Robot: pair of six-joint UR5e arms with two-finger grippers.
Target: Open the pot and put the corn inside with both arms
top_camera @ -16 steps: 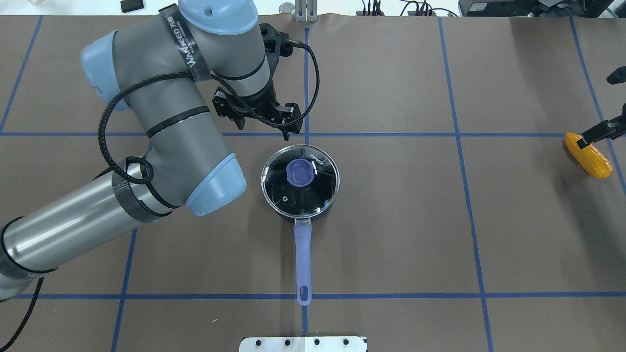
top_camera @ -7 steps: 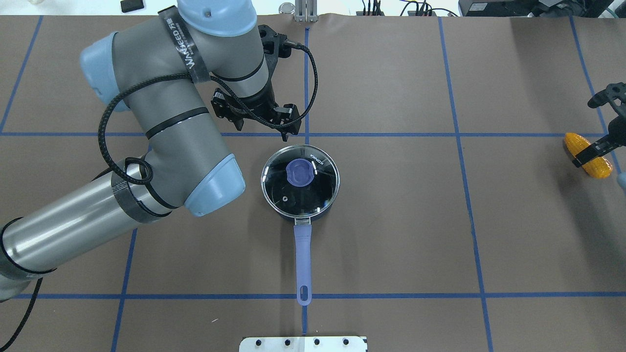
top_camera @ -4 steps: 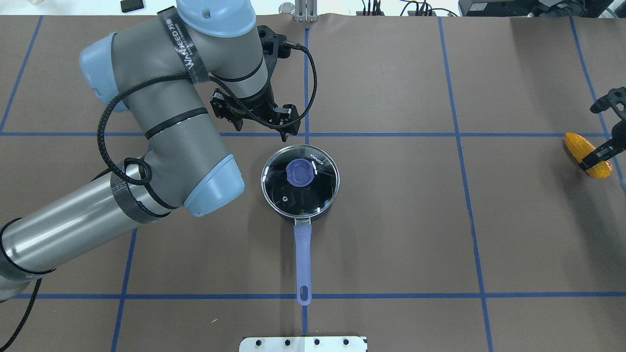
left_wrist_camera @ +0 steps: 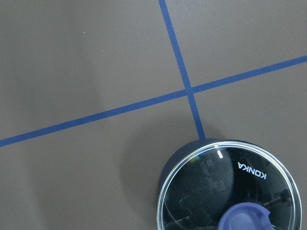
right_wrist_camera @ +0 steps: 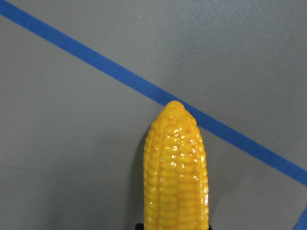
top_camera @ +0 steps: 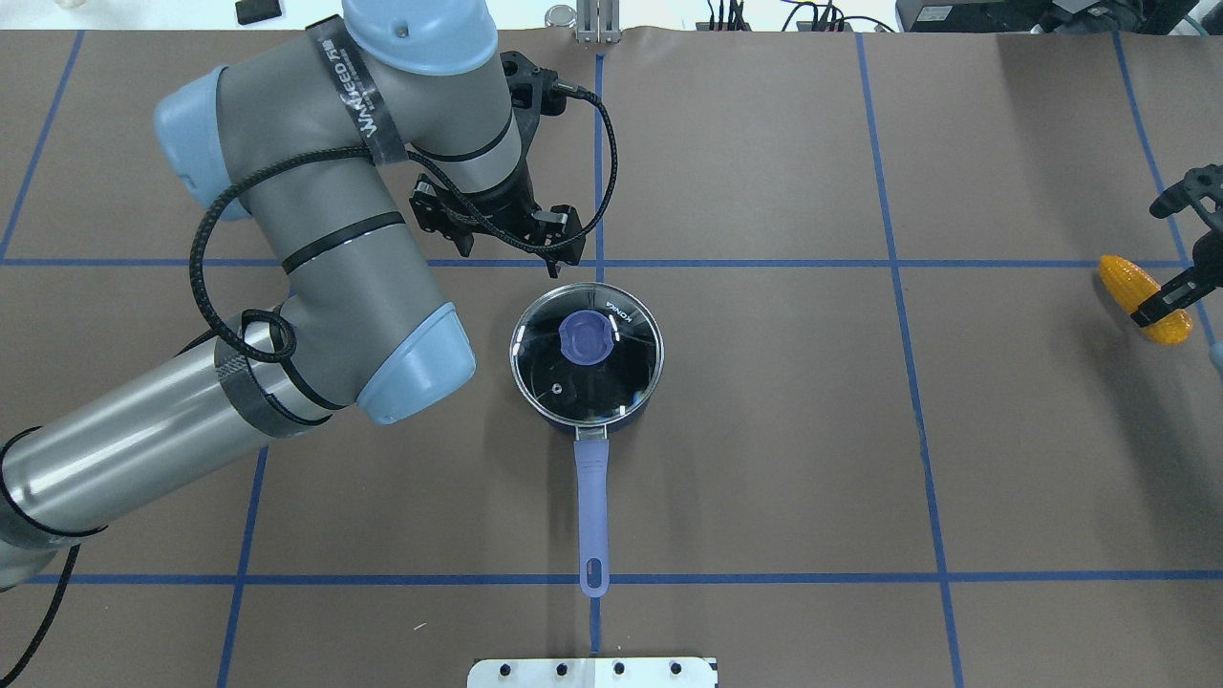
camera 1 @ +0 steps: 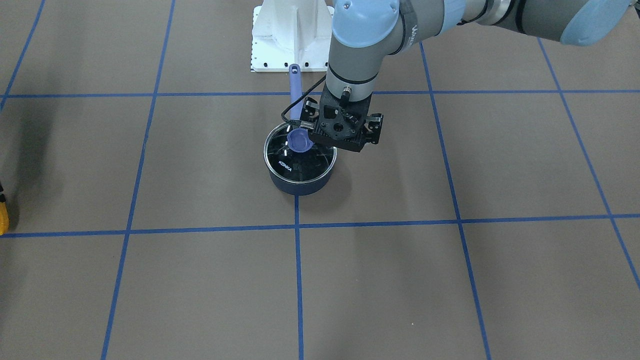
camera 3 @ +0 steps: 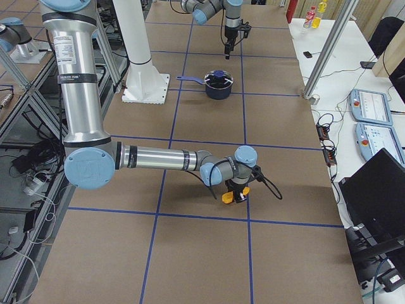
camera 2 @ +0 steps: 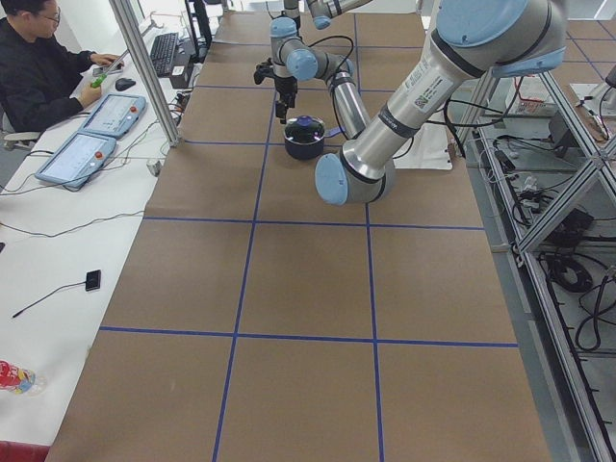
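The navy pot (top_camera: pixel 626 406) stands mid-table with its glass lid (top_camera: pixel 559 382) on, blue knob (top_camera: pixel 585 337) up, and lavender handle (top_camera: pixel 592 497) pointing toward the robot. My left gripper (top_camera: pixel 512 258) hovers just beyond the pot's far-left rim, fingers down and apart, holding nothing. Its wrist view shows the lid (left_wrist_camera: pixel 206 187) at the lower right. The yellow corn (top_camera: pixel 1127 285) lies at the far right edge. My right gripper (camera 3: pixel 239 192) is closed around it, with one black finger (top_camera: pixel 1168 294) across the cob. The cob shows at the lower middle of the right wrist view (right_wrist_camera: pixel 175 177).
The brown table cover (top_camera: pixel 764 430) carries a blue tape grid. The white robot base plate (top_camera: pixel 592 672) sits at the near edge, just past the handle's end. Operators' desks with control boxes (camera 2: pixel 91 135) line the far side, off the table.
The right gripper's finger slid from the corn's upper end to across its middle, and the cob has shifted slightly up-left. The left arm has drifted a little to the left.
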